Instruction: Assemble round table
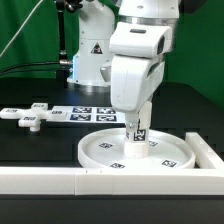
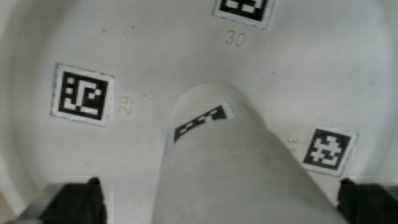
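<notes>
The large round disc (image 1: pixel 100 150) lies flat on the black table, tags facing up. The short cylindrical post (image 1: pixel 138 141) stands upright near the disc's middle. My gripper (image 1: pixel 138 124) comes straight down over the post, with its fingers on either side of the post's upper part. In the wrist view the post (image 2: pixel 222 160) runs down to the disc (image 2: pixel 143 40). The gripper (image 2: pixel 217 205) is open there, and a narrow gap shows between each dark fingertip (image 2: pixel 75 203) and the post. The cross-shaped piece (image 1: pixel 28 118) lies apart at the exterior view's left.
The marker board (image 1: pixel 85 113) lies behind the disc. The long white border wall (image 1: pixel 60 182) runs along the front, with a side section (image 1: pixel 208 150) at the exterior view's right. The arm's base (image 1: pixel 90 55) stands at the back.
</notes>
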`<state>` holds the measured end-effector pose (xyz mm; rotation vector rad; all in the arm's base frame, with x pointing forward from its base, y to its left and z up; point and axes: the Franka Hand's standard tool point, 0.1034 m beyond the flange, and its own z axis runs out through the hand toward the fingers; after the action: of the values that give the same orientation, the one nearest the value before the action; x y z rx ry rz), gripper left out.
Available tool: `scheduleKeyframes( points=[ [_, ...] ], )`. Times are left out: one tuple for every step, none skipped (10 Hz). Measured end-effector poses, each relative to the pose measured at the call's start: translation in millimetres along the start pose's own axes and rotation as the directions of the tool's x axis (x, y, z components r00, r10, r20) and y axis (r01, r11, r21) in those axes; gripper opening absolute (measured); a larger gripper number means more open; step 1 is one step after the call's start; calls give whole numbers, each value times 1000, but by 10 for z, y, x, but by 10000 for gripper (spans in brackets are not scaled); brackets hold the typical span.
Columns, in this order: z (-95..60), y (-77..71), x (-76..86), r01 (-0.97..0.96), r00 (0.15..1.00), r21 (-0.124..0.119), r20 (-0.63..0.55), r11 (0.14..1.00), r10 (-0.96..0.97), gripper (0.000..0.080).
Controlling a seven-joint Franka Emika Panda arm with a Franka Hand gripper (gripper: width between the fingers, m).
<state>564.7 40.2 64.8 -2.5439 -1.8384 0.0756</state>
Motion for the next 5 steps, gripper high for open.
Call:
scheduleKeyframes(
  points=[
    [-11,3,7,72,997,-6,9,997,-72,648],
    [-12,-2,20,114,993,-6,11,993,-114,648],
    [-8,-5,19,161,987,-5,12,987,-161,648],
    [-5,-3,12,204,979,-4,13,979,-204,648],
    [-5,4,-4,276,961,-4,20,961,-276,648]
  ],
)
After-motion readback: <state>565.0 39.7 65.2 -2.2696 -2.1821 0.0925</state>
